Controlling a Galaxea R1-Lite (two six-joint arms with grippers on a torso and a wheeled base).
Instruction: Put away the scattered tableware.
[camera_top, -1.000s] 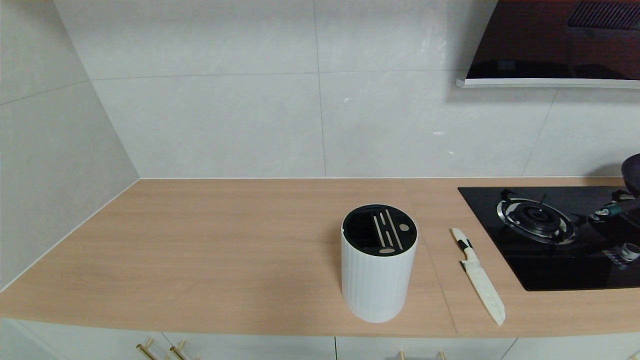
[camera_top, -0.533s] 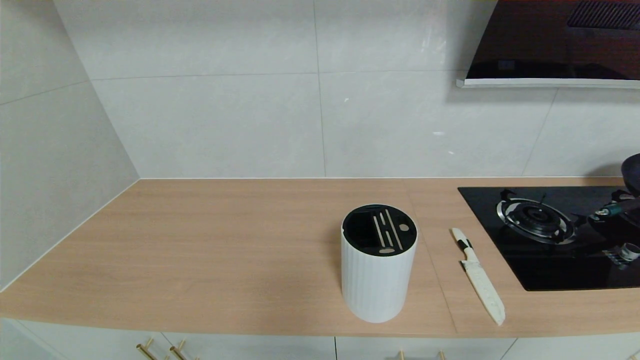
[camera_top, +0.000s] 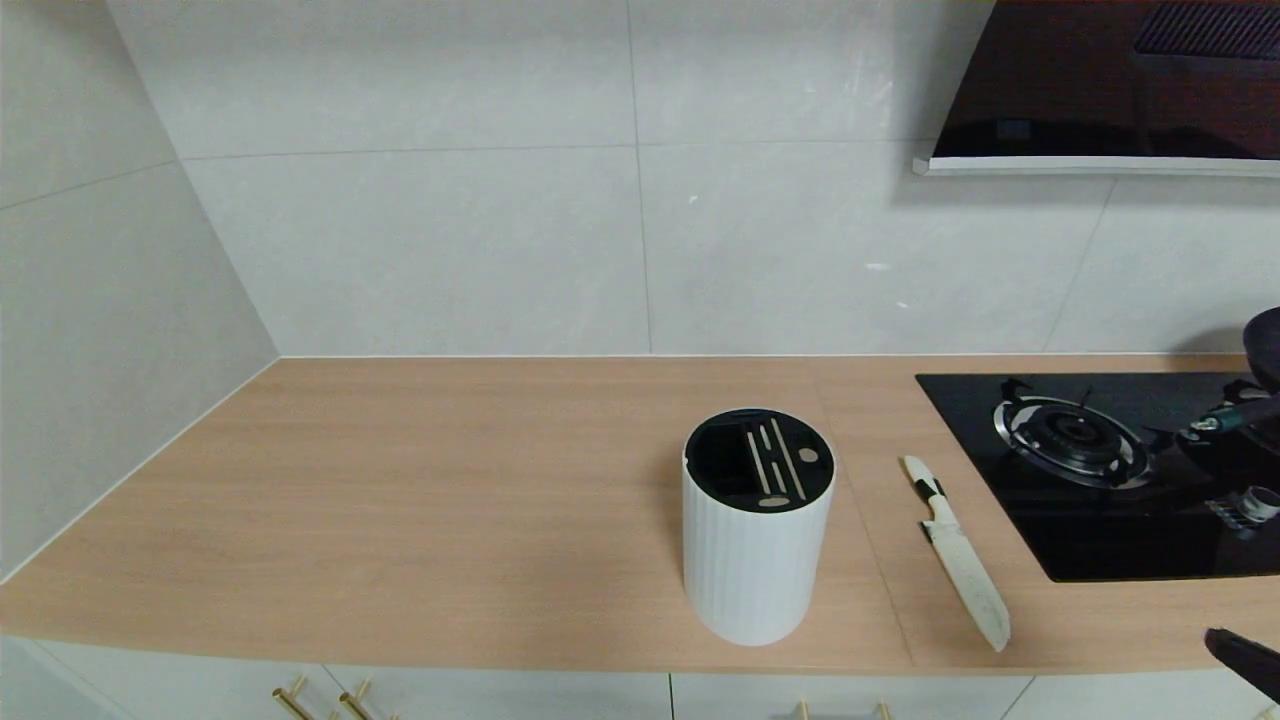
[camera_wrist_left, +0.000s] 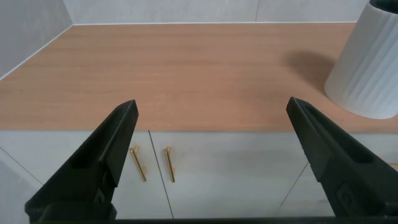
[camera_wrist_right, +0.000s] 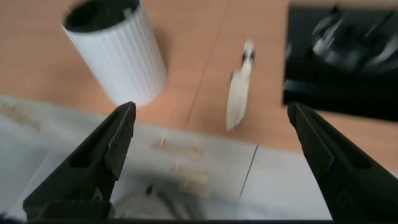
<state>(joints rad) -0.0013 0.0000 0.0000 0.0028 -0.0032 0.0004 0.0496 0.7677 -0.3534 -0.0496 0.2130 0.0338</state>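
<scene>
A white knife (camera_top: 956, 549) with a black band on its handle lies flat on the wooden counter (camera_top: 450, 500), between the holder and the hob. Left of it stands a white ribbed knife holder (camera_top: 757, 530) with a black slotted top. In the right wrist view the knife (camera_wrist_right: 239, 87) and the holder (camera_wrist_right: 118, 53) lie beyond my right gripper (camera_wrist_right: 211, 155), which is open and hovers in front of the counter's edge; its tip (camera_top: 1245, 660) shows at the head view's lower right. My left gripper (camera_wrist_left: 214, 155) is open and empty, before the counter's front edge, left of the holder (camera_wrist_left: 367, 62).
A black gas hob (camera_top: 1100, 470) with a burner fills the counter's right end, with a dark pan (camera_top: 1262, 345) at its far edge. A range hood (camera_top: 1110, 90) hangs above. Cabinet doors with gold handles (camera_wrist_left: 152, 163) sit below the counter. The counter's left half is bare wood.
A dark tip of my right arm has come into the head view's lower right corner. The knife and the holder have not moved.
</scene>
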